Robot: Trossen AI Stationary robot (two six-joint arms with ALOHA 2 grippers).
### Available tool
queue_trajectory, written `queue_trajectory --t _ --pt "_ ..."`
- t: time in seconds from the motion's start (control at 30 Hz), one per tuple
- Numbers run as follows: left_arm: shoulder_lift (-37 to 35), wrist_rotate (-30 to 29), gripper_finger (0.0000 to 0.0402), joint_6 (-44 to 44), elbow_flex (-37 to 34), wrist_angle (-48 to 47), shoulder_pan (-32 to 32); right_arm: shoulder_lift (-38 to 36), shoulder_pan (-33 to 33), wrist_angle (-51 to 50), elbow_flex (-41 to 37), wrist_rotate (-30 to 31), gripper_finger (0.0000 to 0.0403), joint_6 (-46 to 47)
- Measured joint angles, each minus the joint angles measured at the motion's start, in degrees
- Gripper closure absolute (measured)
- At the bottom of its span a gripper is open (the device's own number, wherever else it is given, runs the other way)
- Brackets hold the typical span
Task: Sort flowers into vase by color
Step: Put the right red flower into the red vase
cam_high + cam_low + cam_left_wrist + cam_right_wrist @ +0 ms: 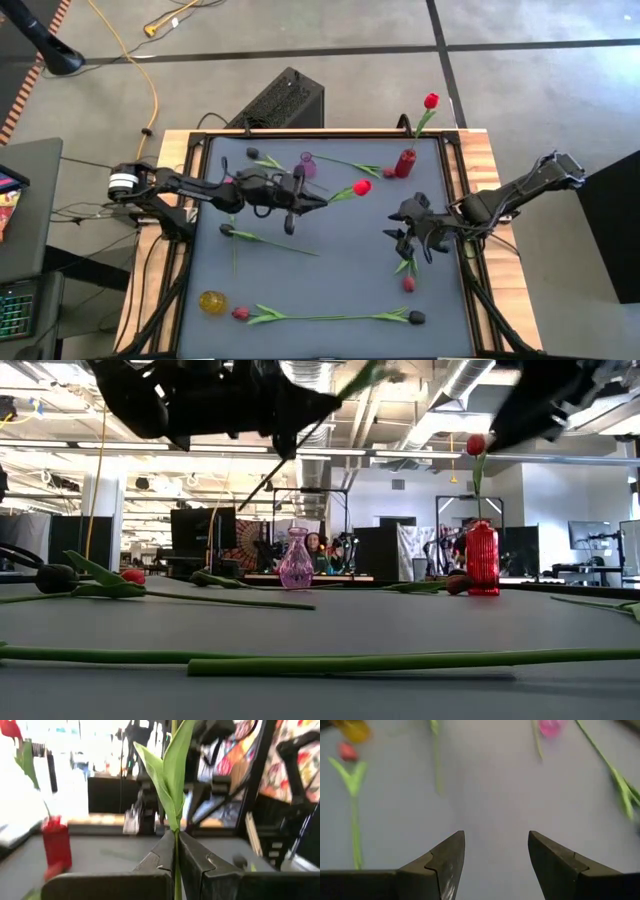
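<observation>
My left gripper (300, 197) hangs above the table's middle, shut on a red tulip (362, 187) whose leaves (170, 775) rise in front of the left wrist view. A red vase (405, 162) at the far right holds one red tulip (431, 100). A pink vase (307, 165) stands far centre and a yellow vase (212, 301) near left. My right gripper (496, 855) is open over bare mat at the right, touching nothing. Several tulips lie flat on the mat, among them a dark-headed one (228, 230) and a red one (408, 283). My left gripper pinches the red tulip's green stem (176, 842) between its two fingers, just below the leaves. The flower is lifted clear of the table and tilted, with the head toward the table's right and the free stem end (245, 505) slanting down below the gripper.
Two long tulips (330, 317) lie end to end along the near edge, with a red head (240, 313) and a dark head (416, 317). Another stem (350, 164) lies between the pink and red vases. A black box (285, 100) sits beyond the far edge.
</observation>
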Motion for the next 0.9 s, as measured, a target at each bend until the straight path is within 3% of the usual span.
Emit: queue_trajectory --t 0.27,0.4,0.5,0.7,0.9 --pt "0.0 -2.2 0.0401 -4.5 0.0 9.4 -0.2 6.5 -3.2 30.1 0.0 0.1 0.0159 -23.6" --pt "0.0 -1.5 0.0401 -5.1 0.0 10.0 -0.2 9.1 -5.7 41.2 0.0 0.1 0.0159 -31.1" --pt "0.0 -1.5 0.0401 -5.1 0.0 9.0 -0.7 10.1 -7.6 46.0 0.0 -0.6 0.0159 -34.0" --pt "0.0 -1.5 0.0401 -2.9 0.1 8.1 -1.2 10.8 -11.5 51.0 0.0 -11.5 0.0159 -34.3" --pt "0.0 -1.7 0.0401 -2.5 0.1 8.0 -1.2 10.8 -12.5 53.1 0.0 -13.3 0.0159 -34.9"
